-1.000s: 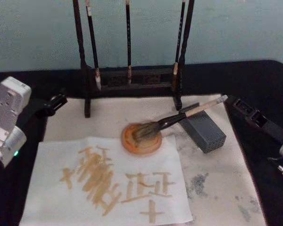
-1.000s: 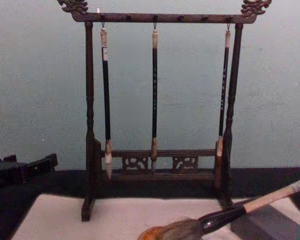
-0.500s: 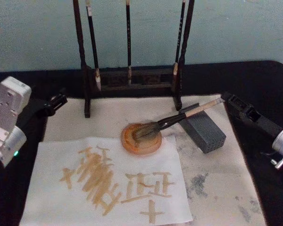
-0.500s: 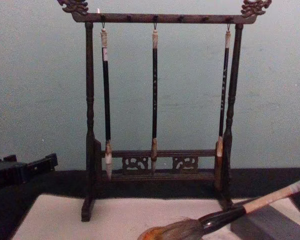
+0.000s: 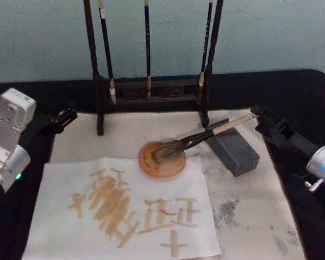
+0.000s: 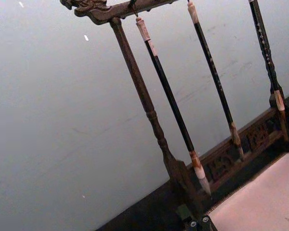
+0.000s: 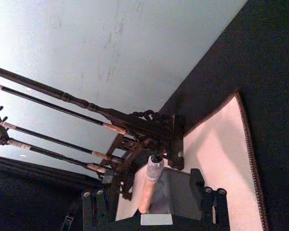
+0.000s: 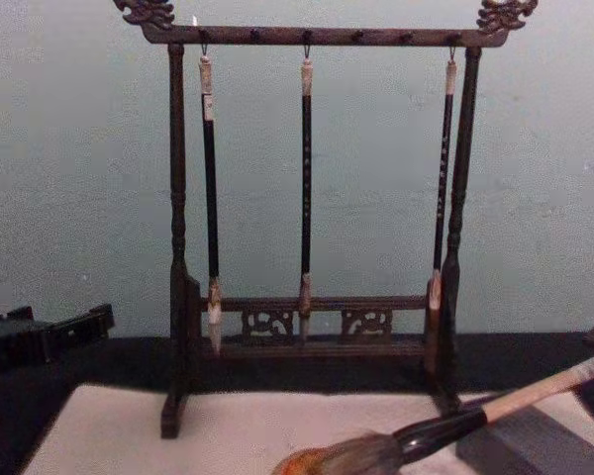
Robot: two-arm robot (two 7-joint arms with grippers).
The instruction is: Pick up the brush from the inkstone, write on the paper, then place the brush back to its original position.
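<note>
Black tabletop (image 5: 306, 92) under a pale mat (image 5: 260, 216); left gripper (image 5: 64, 117) sits idle at the left edge, open; paper (image 5: 59, 227) lies in front, inked; brush (image 5: 197, 138) rests bristles in the inkstone (image 5: 151, 169), handle propped on a grey block (image 5: 235, 151), so its end is reachable; right gripper (image 5: 258, 116), its 2 fingers open astride that end, holds nothing.

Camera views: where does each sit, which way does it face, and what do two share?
Head: high, looking down at the paper, brush and inkstone; left pincer and right pincer show.
Chest: low, facing forward at the brush rack; left pincer at its left edge.
Left wrist: faces the brush rack and wall; a bit of the left pincer.
Right wrist: looks along the brush handle; open right pincer flanks it.
Shared: head and chest both show the brush head on the inkstone.
</note>
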